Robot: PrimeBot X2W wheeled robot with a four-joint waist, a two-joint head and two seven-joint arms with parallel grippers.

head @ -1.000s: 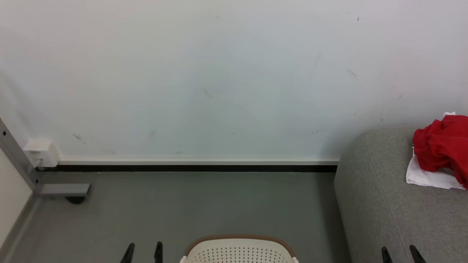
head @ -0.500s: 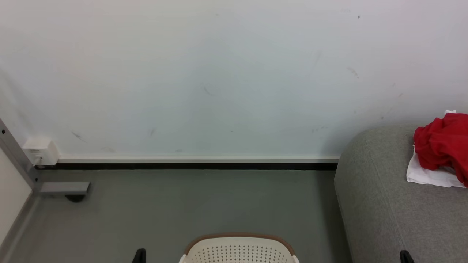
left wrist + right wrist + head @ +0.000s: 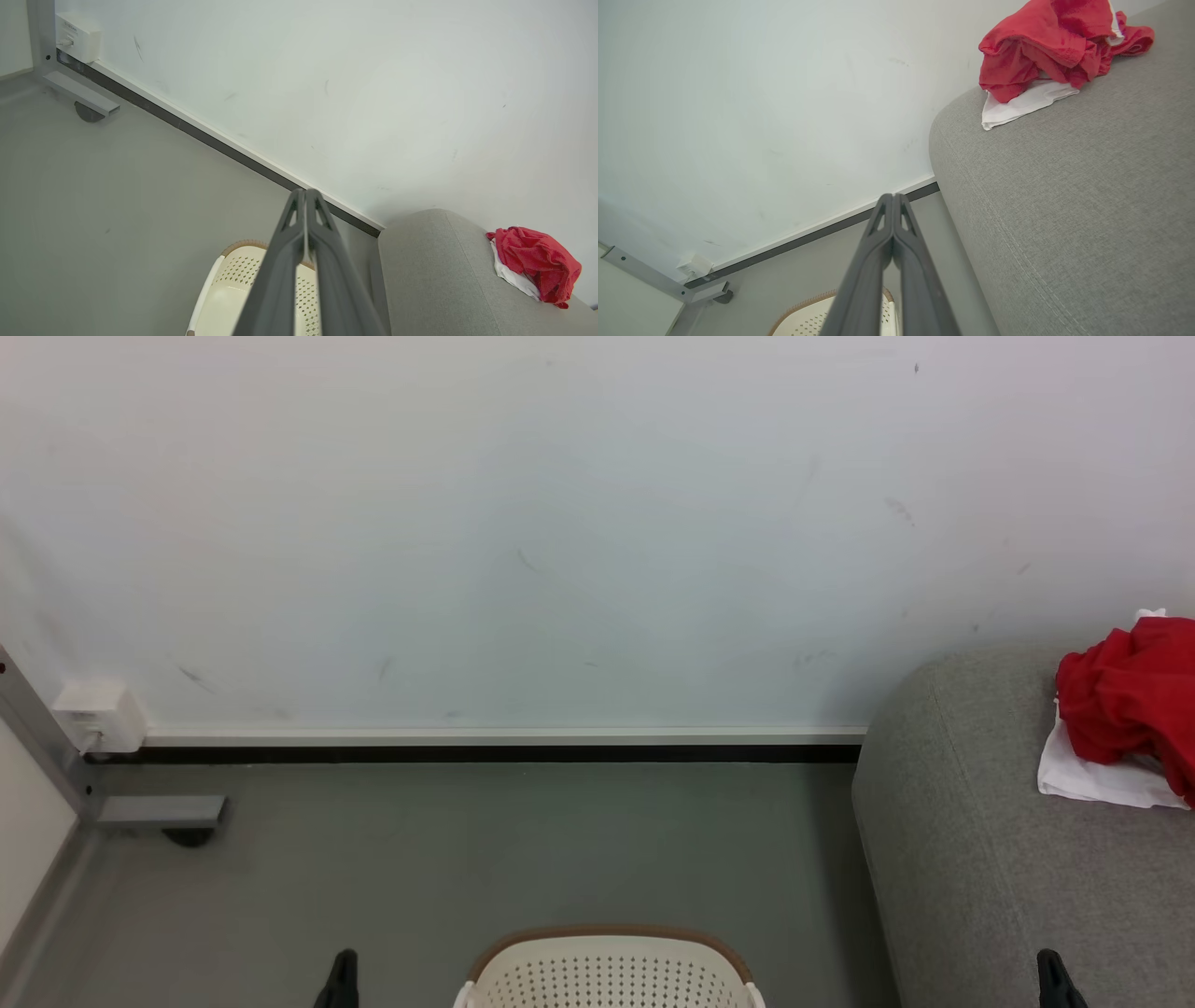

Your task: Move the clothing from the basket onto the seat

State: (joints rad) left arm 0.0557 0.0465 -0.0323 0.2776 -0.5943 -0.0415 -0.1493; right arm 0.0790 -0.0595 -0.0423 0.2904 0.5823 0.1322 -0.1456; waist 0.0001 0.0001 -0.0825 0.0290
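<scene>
Clothing: red garment (image 3: 1125,705) lies crumpled on the grey sofa seat (image 3: 980,859), apparently delivered.
Basket: cream basket (image 3: 607,975) on the floor beside the sofa.
Hands: left hand (image 3: 304,192) and right hand (image 3: 893,196) far apart, each closed, empty, likely resting.

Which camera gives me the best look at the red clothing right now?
Right wrist view: the clothing lies large and close on the seat, with only its top clipped. Head view cuts it off at the right edge; left wrist view shows it whole but small.
</scene>
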